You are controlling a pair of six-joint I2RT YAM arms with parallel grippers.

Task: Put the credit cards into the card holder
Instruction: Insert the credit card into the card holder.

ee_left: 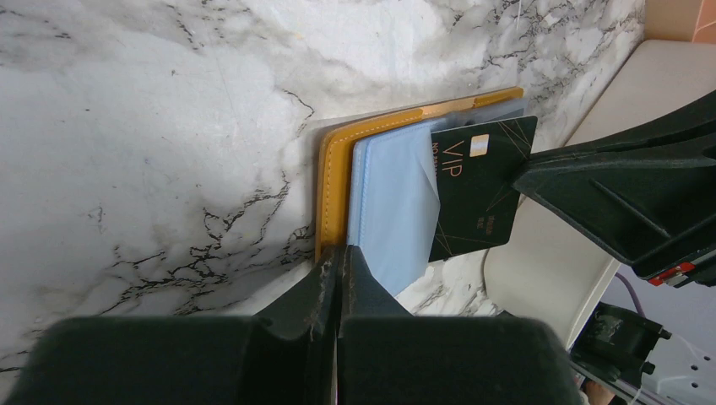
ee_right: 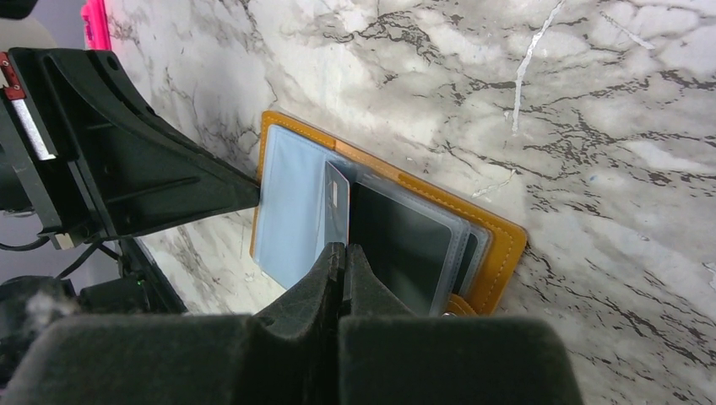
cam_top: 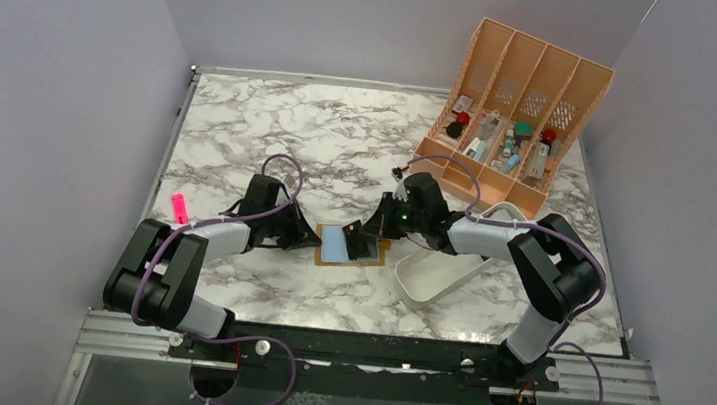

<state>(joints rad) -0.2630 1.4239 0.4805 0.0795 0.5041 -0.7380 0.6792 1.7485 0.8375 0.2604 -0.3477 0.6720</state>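
Note:
The mustard-orange card holder [cam_top: 348,265] lies open on the marble in the middle, its pale blue inner sleeves facing up [ee_left: 332,186] [ee_right: 498,245]. My right gripper [cam_top: 369,236] [ee_right: 342,249] is shut on a black credit card [ee_left: 481,194] marked VIP. The card stands on edge [ee_right: 336,198], and one end of it is tucked under a lifted pale blue sleeve. My left gripper [cam_top: 312,240] [ee_left: 340,251] is shut, its tips resting on the holder's left edge. Clear sleeves on the holder's right half show a dark card inside. No other credit cards are in view outside the holder.
A white oblong tray [cam_top: 448,272] sits just right of the card holder, under my right arm. A peach slotted organiser [cam_top: 520,109] with small items stands at the back right. A pink marker [cam_top: 179,208] lies near the left edge.

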